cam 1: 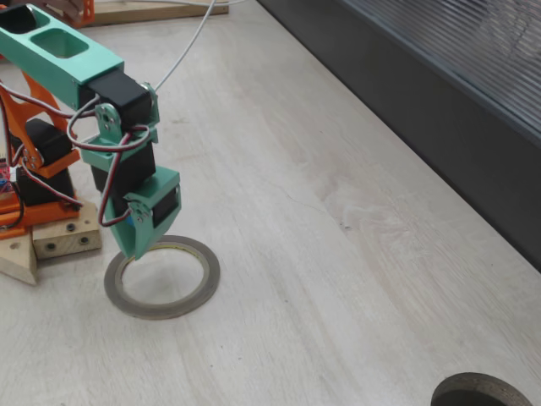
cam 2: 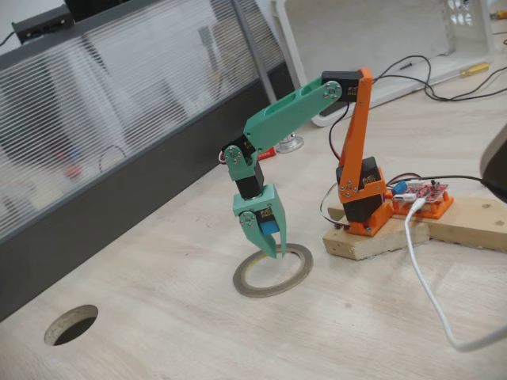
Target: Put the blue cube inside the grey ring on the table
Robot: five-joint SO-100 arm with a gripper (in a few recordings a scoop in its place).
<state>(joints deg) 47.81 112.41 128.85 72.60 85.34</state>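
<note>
the claw (cam 2: 273, 247) hangs over the grey ring (cam 1: 162, 277), pinching the blue cube (cam 2: 272, 226). placing step; next, probably lower and release inside the ring.

Desk (cam 1: 338, 211): pale whitewashed wood grain, faint knots and streaks. Grey ring (cam 1: 162, 277) lies flat at lower left in a fixed view, lower centre (cam 2: 273, 271) in the other. Wooden base blocks (cam 2: 412, 229) rest at mid right. White cable (cam 2: 428, 293) trails across lower right. Round hole (cam 2: 71, 324) at lower left.
</note>
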